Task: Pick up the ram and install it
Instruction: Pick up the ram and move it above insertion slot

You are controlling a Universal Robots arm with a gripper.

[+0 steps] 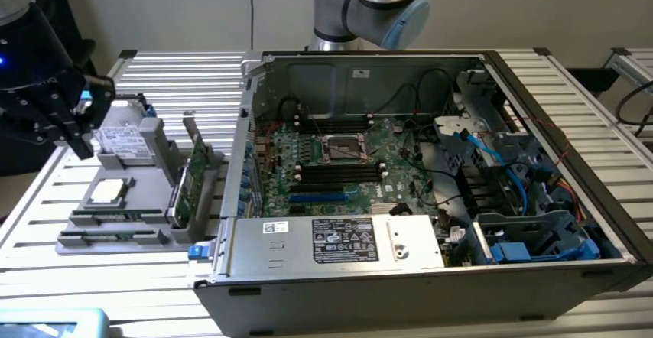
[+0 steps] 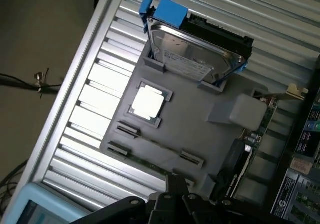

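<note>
The ram [image 1: 118,216] is a thin green stick lying edge-up in a slot of the grey holder [image 1: 143,235], near its front. In the wrist view the ram [image 2: 150,162] appears as a narrow dark strip between two clips of the holder [image 2: 200,129]. My black gripper [image 1: 66,124] hangs above the holder's far left corner, beside the silver hard drive [image 1: 122,143], apart from the ram and holding nothing that I can see. Its body [image 2: 175,201] juts into the wrist view. The open computer case [image 1: 551,277] shows the motherboard [image 1: 393,193] with black memory slots [image 1: 326,174].
On the holder also stand the hard drive [image 2: 195,54] with blue clips, a square processor [image 1: 107,191] [image 2: 148,103] and an upright green expansion card [image 1: 194,173] with a metal bracket. Cables and drive cages [image 1: 510,200] crowd the case's right side. All rests on a slatted metal table [image 1: 102,292].
</note>
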